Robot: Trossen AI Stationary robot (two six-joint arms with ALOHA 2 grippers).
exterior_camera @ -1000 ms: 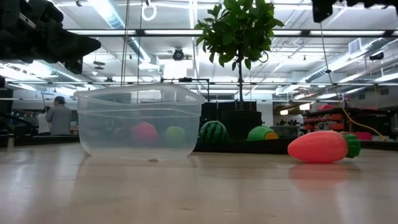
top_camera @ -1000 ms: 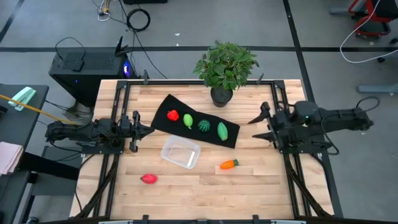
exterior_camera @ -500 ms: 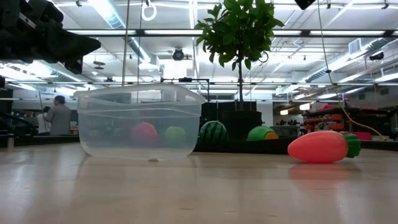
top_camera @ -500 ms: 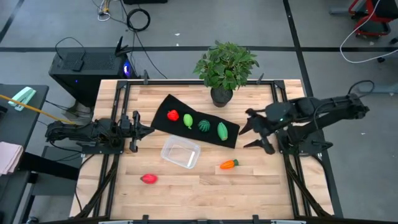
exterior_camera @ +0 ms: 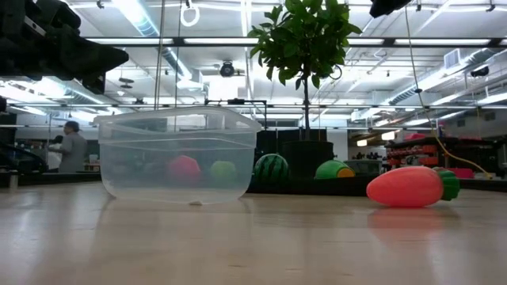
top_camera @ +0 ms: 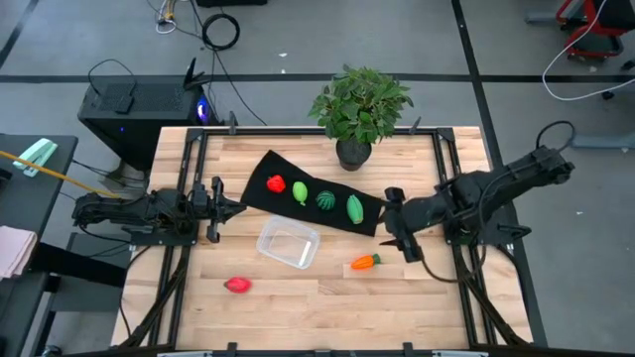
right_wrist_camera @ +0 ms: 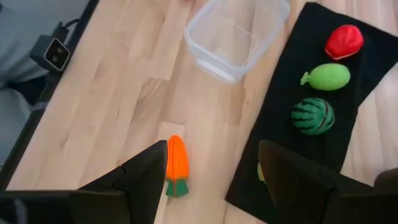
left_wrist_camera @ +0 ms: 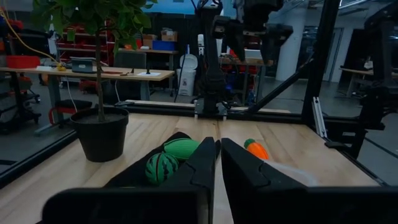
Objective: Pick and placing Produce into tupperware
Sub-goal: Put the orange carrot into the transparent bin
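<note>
Since a second ago the right gripper (top_camera: 397, 230) has swung in from three o'clock, jaws spread and empty, above the carrot (top_camera: 365, 262). Left gripper (top_camera: 222, 208) waits shut at nine. Approach is under way; next it must descend, grasp, then carry to the empty tupperware (top_camera: 288, 245) at centre.

R gripper (top_camera: 395, 233) open, L gripper (top_camera: 226, 209) closed
</note>
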